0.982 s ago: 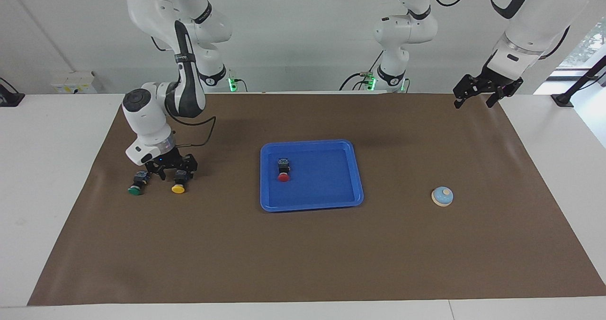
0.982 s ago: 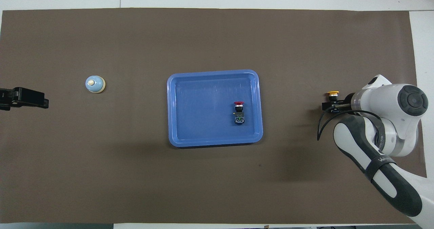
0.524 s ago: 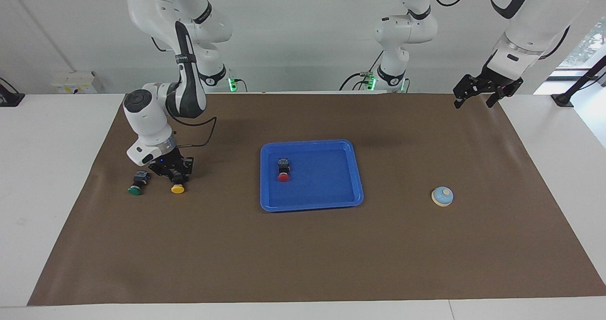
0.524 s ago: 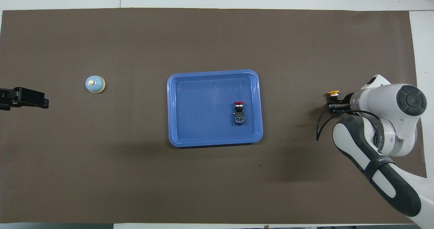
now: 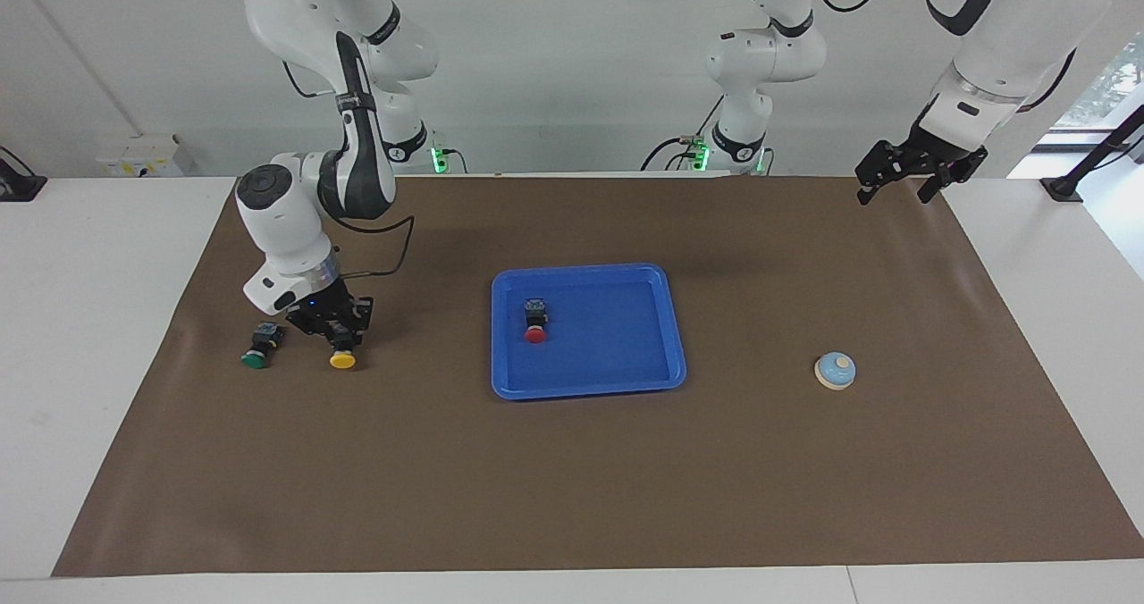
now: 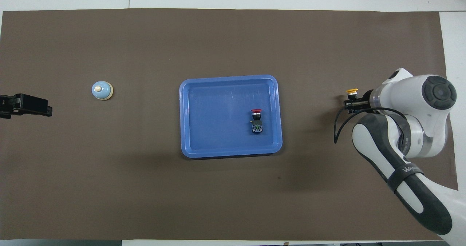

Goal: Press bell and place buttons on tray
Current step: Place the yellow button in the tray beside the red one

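Since a second ago the right gripper (image 5: 338, 336) has closed its fingers on the yellow button (image 5: 342, 359) and shifted it slightly toward the tray (image 5: 676, 336), beside the green button (image 5: 256, 358) lying on the brown surface (image 5: 572, 479). The red button (image 5: 534, 330) lies in the tray, and the bell (image 5: 836, 370) sits toward the left arm's end. Waiting with fingers open, the left gripper (image 5: 903, 175) hangs high over that end's middle.

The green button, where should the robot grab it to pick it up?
Grab the green button by its black blocky body, not the round cap. It lies on its side on the brown mat, so the flat faces of the body give the tool something to squeeze. Coming straight down from above looks best.
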You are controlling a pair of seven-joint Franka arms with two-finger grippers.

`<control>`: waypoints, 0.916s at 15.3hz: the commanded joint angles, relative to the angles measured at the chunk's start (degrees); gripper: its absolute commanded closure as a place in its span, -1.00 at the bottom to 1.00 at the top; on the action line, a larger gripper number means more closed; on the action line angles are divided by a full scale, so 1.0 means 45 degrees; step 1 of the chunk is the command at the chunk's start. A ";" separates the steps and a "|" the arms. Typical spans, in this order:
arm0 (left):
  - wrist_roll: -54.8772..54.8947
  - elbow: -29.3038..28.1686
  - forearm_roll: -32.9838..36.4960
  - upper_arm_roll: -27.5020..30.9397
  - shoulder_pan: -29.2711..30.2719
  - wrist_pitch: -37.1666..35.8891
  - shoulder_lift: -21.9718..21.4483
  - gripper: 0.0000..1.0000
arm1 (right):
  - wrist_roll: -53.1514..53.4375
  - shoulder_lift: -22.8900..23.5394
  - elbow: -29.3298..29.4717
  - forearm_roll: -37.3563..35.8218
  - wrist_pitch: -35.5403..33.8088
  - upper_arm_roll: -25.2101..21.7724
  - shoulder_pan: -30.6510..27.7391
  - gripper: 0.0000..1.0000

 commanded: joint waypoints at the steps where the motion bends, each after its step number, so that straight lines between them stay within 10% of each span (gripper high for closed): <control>1: 0.0149 0.0031 -0.0108 0.0056 -0.0010 -0.0171 -0.0025 -1.00 | 0.2498 0.0287 0.2297 0.0095 -0.2239 0.0099 0.1460 1.00; 8: 0.0149 0.0031 -0.0108 0.0056 -0.0010 -0.0171 -0.0025 -1.00 | 0.6622 0.0853 0.3980 0.0095 -0.3217 0.0099 0.5601 1.00; 14: 0.0149 0.0031 -0.0108 0.0056 -0.0010 -0.0171 -0.0025 -1.00 | 0.8170 0.3938 0.6698 0.0056 -0.2931 0.0079 0.7460 1.00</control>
